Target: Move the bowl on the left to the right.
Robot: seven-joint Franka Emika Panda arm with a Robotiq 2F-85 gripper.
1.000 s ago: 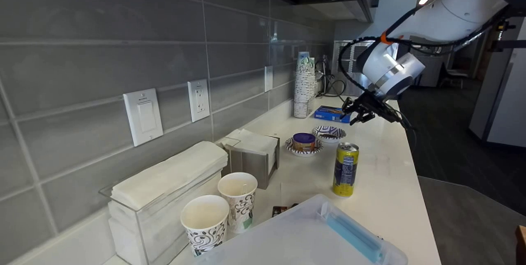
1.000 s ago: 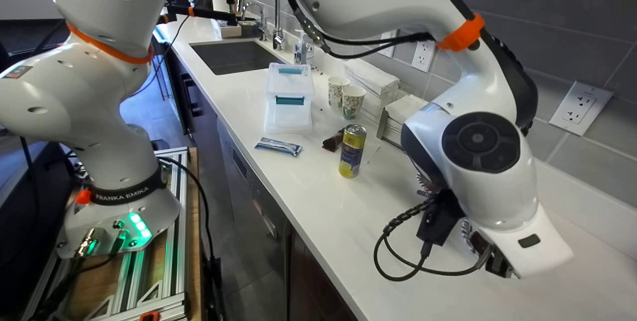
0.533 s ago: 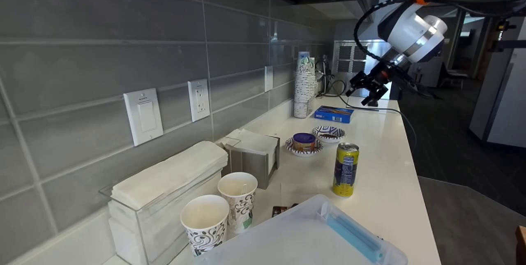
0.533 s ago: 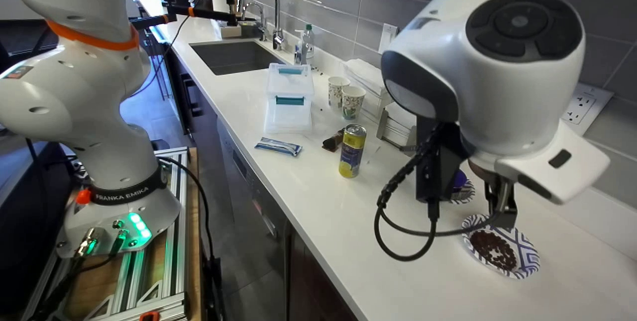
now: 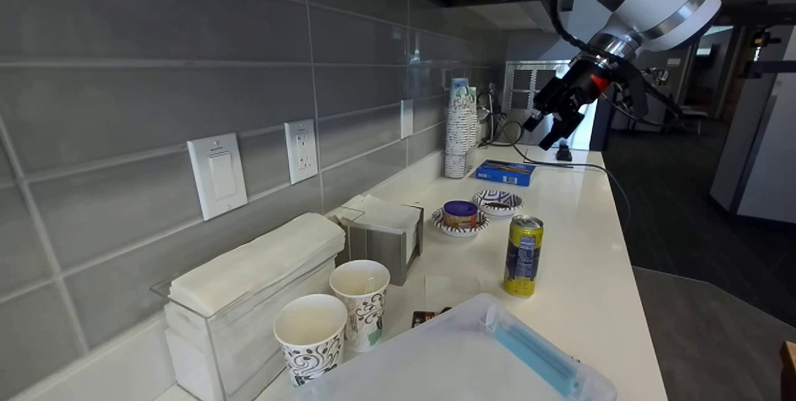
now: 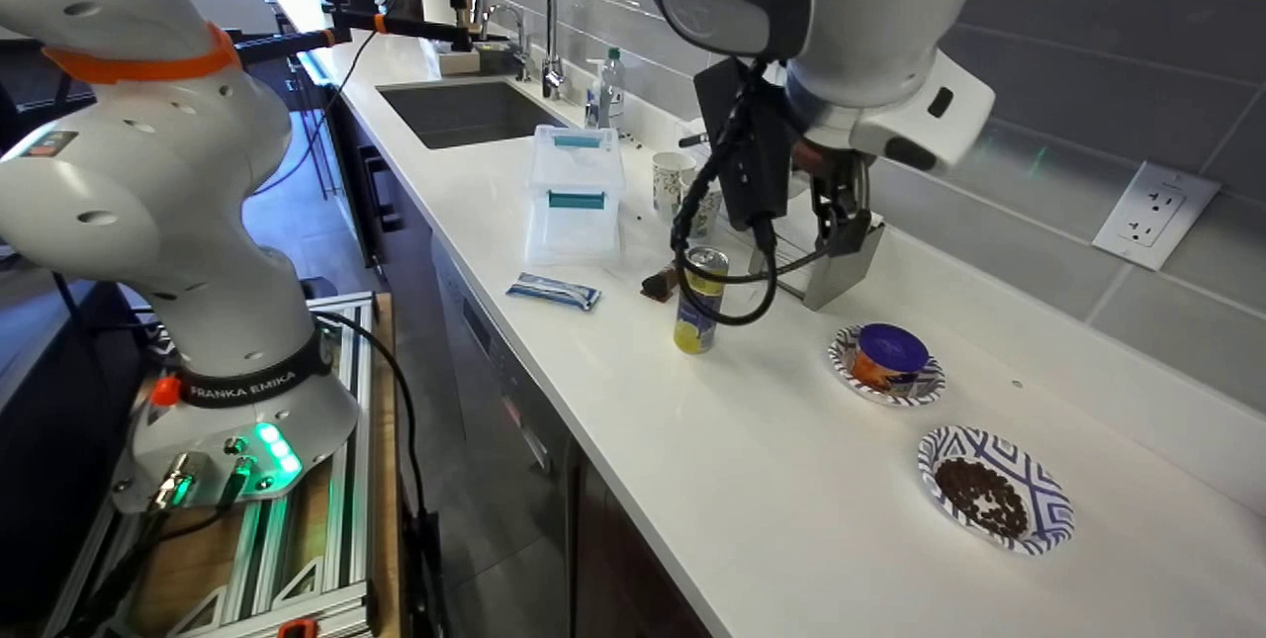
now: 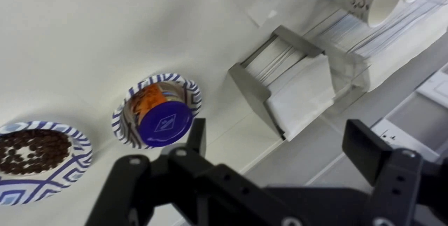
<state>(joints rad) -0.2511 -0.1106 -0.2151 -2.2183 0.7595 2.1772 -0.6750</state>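
Two round paper bowls with dark-and-white patterned rims stand side by side on the counter. The bowl holding a purple-lidded tub is nearer the napkin holder; it also shows in an exterior view and the wrist view. The bowl holding small brown pieces is beside it, also in an exterior view and, cut by the left edge, the wrist view. I cannot tell which is the task's bowl. My gripper is open and empty, raised above the counter, apart from both bowls.
A yellow can stands near the bowls. A napkin holder is against the tiled wall. Paper cups, a clear plastic box, a snack bar, a blue box and a tall cup stack are also on the counter.
The arm and gripper have risen and moved away from over the bowls, toward the napkin holder and can side. Both bowls, partly hidden behind the arm in one exterior view before, now show fully there; they have not moved.
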